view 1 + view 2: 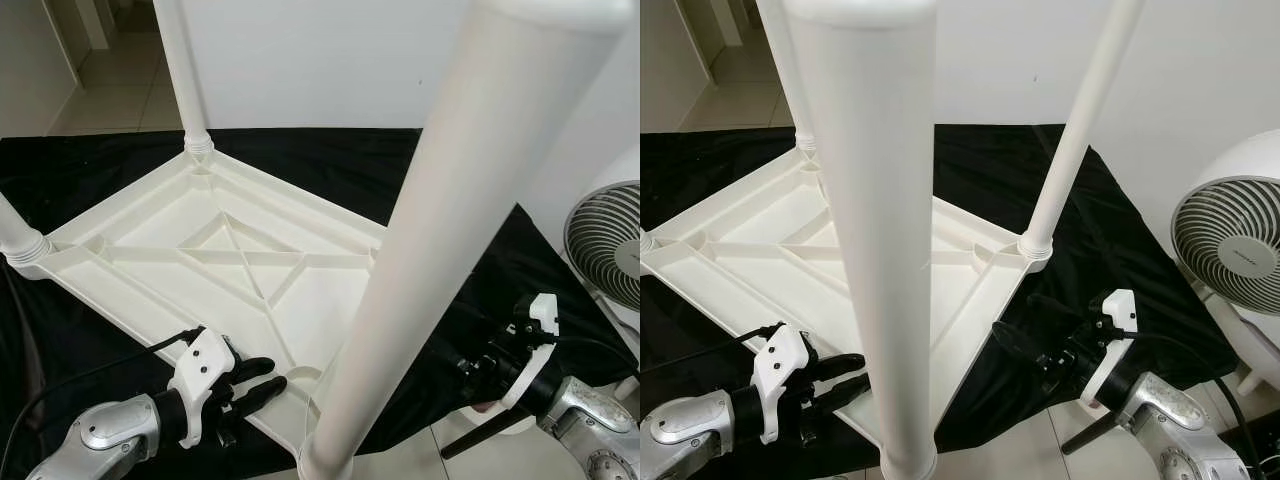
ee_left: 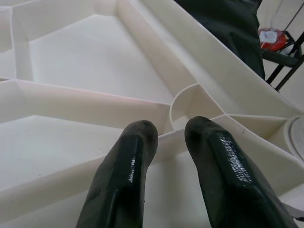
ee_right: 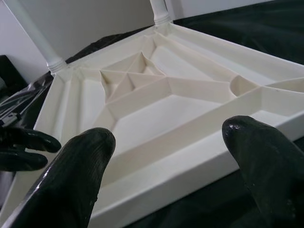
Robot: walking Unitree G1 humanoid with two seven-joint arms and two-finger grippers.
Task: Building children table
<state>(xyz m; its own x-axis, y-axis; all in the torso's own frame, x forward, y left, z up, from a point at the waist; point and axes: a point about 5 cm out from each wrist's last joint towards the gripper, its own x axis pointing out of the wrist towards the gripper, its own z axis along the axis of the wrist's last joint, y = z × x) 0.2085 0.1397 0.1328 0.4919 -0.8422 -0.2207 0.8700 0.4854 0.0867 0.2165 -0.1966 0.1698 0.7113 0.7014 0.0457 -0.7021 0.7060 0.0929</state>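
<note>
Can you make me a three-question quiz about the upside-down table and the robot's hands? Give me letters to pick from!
1. Where does the table lie?
A. on a black cloth
B. on a red rug
C. on a chair

2. How many legs stand up from it?
A. one
B. four
C. six

3. How are the right gripper's fingers?
A. spread open
C. shut on a leg
B. shut on the fan

Answers:
1 A: the black cloth spreads under the table.
2 B: one leg stands at each corner.
3 A: a wide gap shows between its fingers, with nothing held.
</note>
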